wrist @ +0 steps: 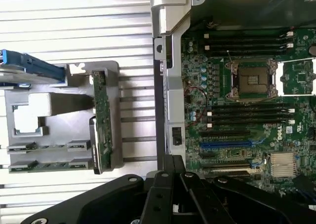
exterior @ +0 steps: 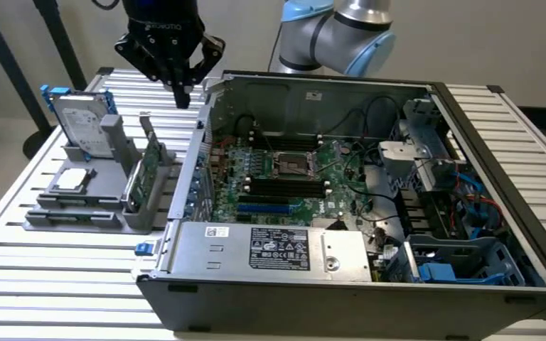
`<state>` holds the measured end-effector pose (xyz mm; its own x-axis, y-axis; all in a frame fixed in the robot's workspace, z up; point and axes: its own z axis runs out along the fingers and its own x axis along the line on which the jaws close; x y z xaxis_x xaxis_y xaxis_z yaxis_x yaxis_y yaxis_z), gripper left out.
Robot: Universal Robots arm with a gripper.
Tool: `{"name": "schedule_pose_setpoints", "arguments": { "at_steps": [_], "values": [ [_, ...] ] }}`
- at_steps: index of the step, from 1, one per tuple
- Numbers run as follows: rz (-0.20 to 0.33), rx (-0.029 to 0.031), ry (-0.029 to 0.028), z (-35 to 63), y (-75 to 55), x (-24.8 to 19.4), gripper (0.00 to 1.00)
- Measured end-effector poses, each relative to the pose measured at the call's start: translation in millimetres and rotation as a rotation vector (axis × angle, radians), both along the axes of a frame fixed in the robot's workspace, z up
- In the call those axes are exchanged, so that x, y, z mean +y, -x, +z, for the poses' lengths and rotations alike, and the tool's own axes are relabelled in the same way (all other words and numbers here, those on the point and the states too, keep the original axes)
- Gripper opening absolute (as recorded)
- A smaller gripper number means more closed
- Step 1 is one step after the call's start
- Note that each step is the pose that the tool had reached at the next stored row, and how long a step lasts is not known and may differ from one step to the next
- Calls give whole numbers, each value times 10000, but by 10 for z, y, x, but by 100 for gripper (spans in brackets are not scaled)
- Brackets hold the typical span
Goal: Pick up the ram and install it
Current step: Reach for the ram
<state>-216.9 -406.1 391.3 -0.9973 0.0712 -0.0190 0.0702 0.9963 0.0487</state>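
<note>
Open computer case (exterior: 349,298) on a slatted metal counter (exterior: 65,284), in the exterior view. Nearest the camera, inside the case, lie a silver power supply (exterior: 264,249) with a white label and, toward the exterior view's right, a blue plastic drive bay (exterior: 463,266). Behind them lies the green motherboard (exterior: 349,192) (wrist: 232,135), with its rows of empty black slots (exterior: 283,188) (wrist: 247,113) beside the processor socket (exterior: 287,163) (wrist: 249,78). Toward the exterior view's left, just beside the case, stands a gray holder (exterior: 102,192) (wrist: 54,105). The ram (exterior: 69,216) (wrist: 22,147) stands on edge at the holder's nearest end, partly covered by gray clips, untouched. Behind it a processor chip (exterior: 69,179) rests flat on a raised step. A broader green card (exterior: 142,177) (wrist: 102,120) stands on edge on the side of the holder nearest the case. Farther back, a silver hard drive (exterior: 82,128) in a blue frame stands upright. Beyond the holder, the black gripper (exterior: 183,98) (wrist: 173,166) hangs above the counter near the case's far corner, its fingers pressed together and holding nothing, well apart from the ram. The pale blue and silver robot arm (exterior: 340,32) rises behind the case.
</note>
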Motion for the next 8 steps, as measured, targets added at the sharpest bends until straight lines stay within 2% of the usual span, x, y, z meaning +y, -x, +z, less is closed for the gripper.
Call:
{"name": "schedule_pose_setpoints", "arguments": {
  "at_steps": [8],
  "values": [
    [0, -1, 7, -14, 366, -44, 11]
  ]
}}
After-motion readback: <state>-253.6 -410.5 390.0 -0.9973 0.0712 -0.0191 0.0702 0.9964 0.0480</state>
